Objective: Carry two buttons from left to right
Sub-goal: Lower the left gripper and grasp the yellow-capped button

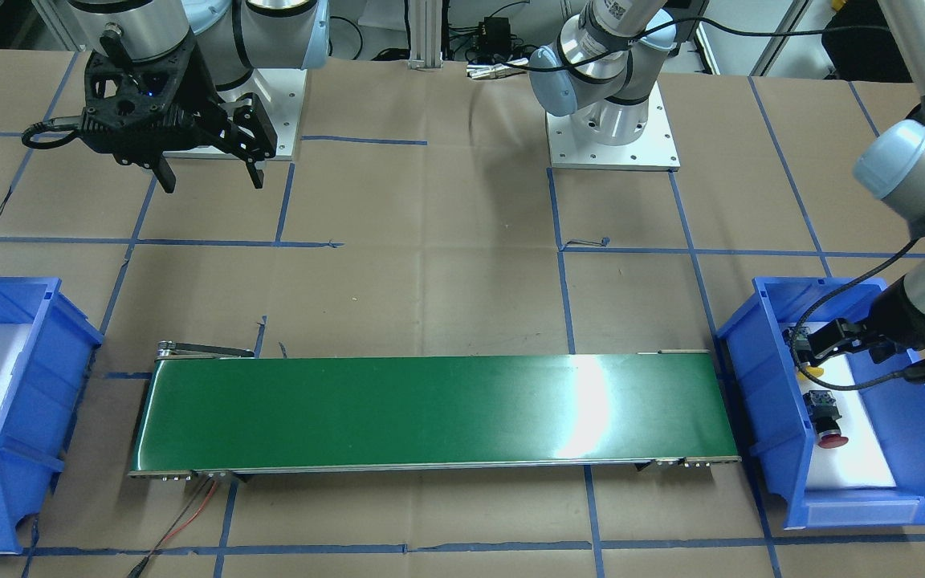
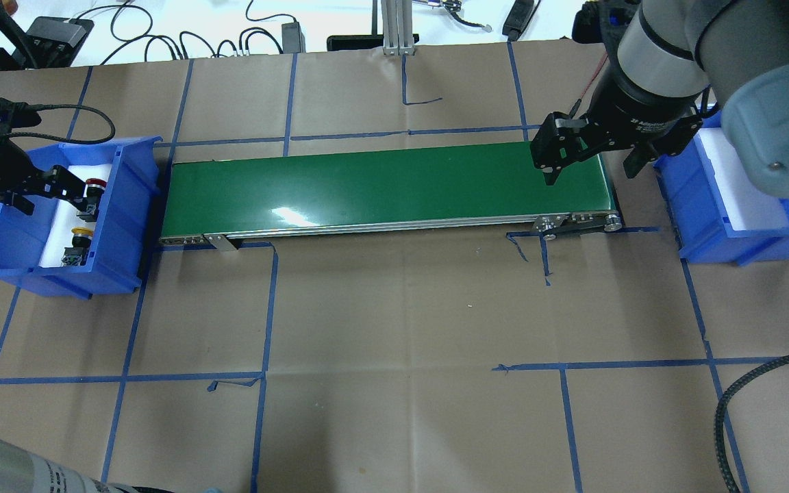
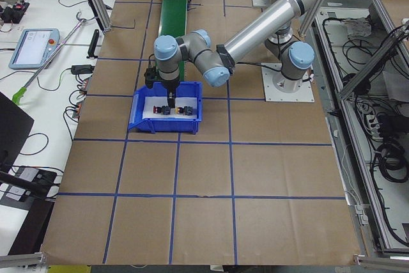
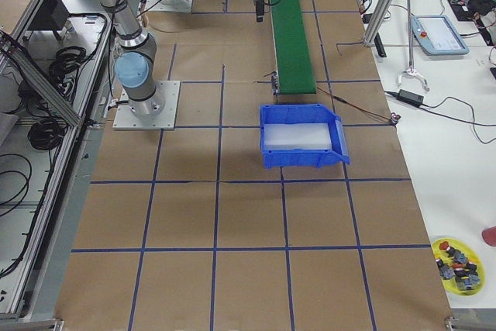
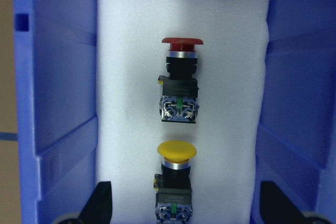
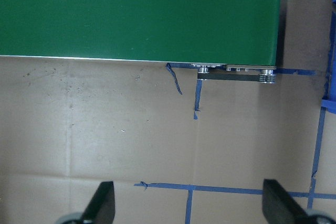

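Both buttons lie on white foam in the blue left bin (image 2: pixel 120 205). The yellow button (image 5: pixel 176 153) lies below my left gripper's open fingers (image 5: pixel 102 198), cap toward the red one. The red button (image 5: pixel 181 43) lies further ahead, apart from the gripper. My left gripper (image 1: pixel 808 349) hovers about level with that bin's rim over the yellow button (image 1: pixel 814 371), with the red button (image 1: pixel 830 433) beside it. The fingers do not touch the foam. My right gripper (image 2: pixel 590 168) is open and empty, held above the table beside the right end of the green conveyor belt (image 2: pixel 381 185).
A second blue bin (image 2: pixel 709 226) with white foam stands past the belt's right end and holds nothing visible. The belt (image 1: pixel 430 409) carries nothing. Brown paper with blue tape lines covers the table. A thin cable (image 1: pixel 189 506) runs off the belt's end.
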Robot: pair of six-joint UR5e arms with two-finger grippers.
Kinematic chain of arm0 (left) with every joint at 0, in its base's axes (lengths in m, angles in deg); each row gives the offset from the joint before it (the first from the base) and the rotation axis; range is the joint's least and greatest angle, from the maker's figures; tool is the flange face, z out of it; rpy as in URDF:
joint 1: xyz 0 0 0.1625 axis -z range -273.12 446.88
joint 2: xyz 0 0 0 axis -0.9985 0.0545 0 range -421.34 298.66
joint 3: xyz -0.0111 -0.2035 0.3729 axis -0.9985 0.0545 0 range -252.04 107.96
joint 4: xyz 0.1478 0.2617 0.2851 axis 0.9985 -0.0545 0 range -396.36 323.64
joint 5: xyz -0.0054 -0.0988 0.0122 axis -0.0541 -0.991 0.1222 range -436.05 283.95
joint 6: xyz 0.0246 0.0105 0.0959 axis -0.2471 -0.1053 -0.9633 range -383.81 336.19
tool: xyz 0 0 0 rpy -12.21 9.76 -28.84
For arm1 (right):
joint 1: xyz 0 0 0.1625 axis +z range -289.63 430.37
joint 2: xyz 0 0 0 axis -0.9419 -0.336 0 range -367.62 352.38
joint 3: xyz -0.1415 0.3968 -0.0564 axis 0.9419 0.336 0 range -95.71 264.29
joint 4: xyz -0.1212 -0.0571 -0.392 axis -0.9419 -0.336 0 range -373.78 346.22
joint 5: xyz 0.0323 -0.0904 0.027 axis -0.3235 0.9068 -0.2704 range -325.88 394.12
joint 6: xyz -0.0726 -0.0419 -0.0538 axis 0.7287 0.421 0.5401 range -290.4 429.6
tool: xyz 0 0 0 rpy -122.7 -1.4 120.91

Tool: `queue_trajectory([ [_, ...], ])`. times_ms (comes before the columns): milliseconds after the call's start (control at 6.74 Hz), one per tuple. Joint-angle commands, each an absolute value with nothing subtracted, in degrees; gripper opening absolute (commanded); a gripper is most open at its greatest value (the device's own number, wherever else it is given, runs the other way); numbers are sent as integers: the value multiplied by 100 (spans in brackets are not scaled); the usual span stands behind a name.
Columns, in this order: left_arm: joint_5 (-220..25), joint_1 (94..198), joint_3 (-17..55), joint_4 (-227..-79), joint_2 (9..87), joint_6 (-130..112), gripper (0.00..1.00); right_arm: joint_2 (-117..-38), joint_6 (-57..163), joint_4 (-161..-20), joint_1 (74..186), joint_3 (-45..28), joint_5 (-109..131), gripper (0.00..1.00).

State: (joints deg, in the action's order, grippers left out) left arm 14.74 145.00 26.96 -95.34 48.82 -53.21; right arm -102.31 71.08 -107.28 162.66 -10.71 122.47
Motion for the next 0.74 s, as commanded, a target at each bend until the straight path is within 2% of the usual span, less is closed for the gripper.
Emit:
queue_trajectory([
  [0, 1474, 14419, 2990, -9305, 5001, -5604, 100, -10228, 7109, -10721, 16265, -1072, 12254, 100],
  [297, 1491, 14366, 3542, -8527, 5072, -5677, 100, -10237, 7101, -10721, 16265, -1072, 12254, 100],
  [593, 1535, 14366, 3730, -8408, 5072, -5686, 100, -10228, 7109, -10720, 16265, -1072, 12245, 100],
])
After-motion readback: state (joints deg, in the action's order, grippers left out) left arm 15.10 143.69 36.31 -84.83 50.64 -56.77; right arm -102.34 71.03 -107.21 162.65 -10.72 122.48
